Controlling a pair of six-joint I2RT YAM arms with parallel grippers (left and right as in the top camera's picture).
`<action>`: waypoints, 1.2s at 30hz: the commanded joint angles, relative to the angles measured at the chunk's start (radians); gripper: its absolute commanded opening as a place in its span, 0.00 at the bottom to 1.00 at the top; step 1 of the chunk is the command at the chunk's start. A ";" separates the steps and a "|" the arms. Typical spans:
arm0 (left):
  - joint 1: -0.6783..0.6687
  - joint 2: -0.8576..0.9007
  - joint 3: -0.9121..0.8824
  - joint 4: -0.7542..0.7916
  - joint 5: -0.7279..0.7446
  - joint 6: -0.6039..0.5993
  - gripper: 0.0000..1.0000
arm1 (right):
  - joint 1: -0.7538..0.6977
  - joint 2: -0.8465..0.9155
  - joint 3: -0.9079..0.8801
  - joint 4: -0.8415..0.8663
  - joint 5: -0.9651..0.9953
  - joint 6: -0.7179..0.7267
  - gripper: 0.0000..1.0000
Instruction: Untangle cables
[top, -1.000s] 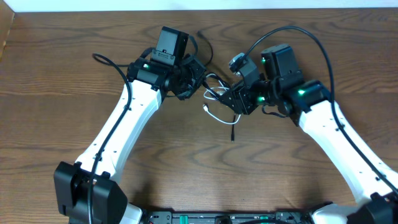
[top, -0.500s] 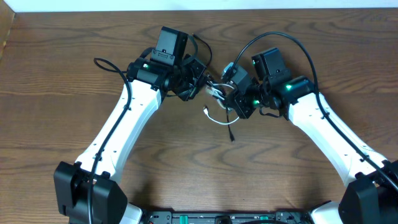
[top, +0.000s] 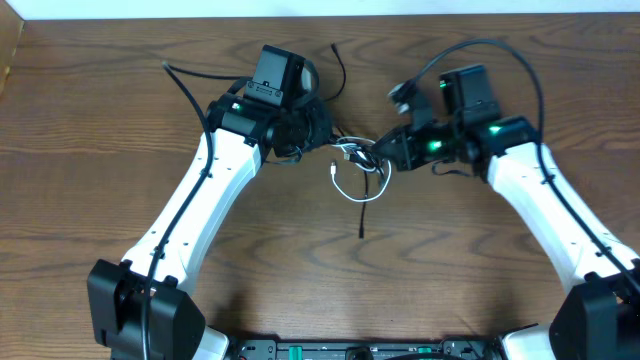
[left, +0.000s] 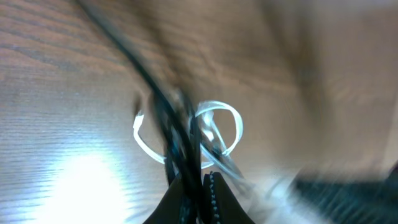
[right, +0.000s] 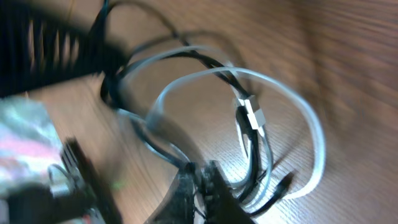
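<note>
A thin white cable (top: 345, 189) and a thin black cable (top: 362, 214) lie tangled mid-table between my two grippers. My left gripper (top: 318, 138) is shut on the black cable (left: 146, 81), which runs from the jaws away to the upper left in the blurred left wrist view. White loops (left: 237, 127) lie just ahead of that left gripper (left: 200, 177). My right gripper (top: 385, 155) is shut at the tangle's right side. In its wrist view the right gripper (right: 202, 171) pinches strands where white loops (right: 311, 124) and black cord (right: 244, 134) meet; which strand is unclear.
Thick black arm wires (top: 480, 48) arch over the right arm, and another (top: 185, 82) trails from the left arm. The table's far edge (top: 320, 16) runs along the top. A brown box corner (top: 8, 55) sits at the upper left.
My right gripper has gone from partly open to shut at the tangle and drawn back to the right. The left arm shifted slightly. The black tail now hangs straighter and lower.
</note>
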 joint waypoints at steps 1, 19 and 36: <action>0.003 0.002 0.004 -0.039 0.085 0.240 0.07 | -0.076 -0.023 0.010 0.006 0.051 0.187 0.01; 0.002 0.002 0.004 0.089 0.222 0.040 0.07 | -0.024 -0.023 0.010 -0.009 -0.212 -0.153 0.27; 0.002 0.002 0.004 0.121 0.233 -0.047 0.07 | 0.072 0.022 0.010 -0.010 -0.140 -0.323 0.23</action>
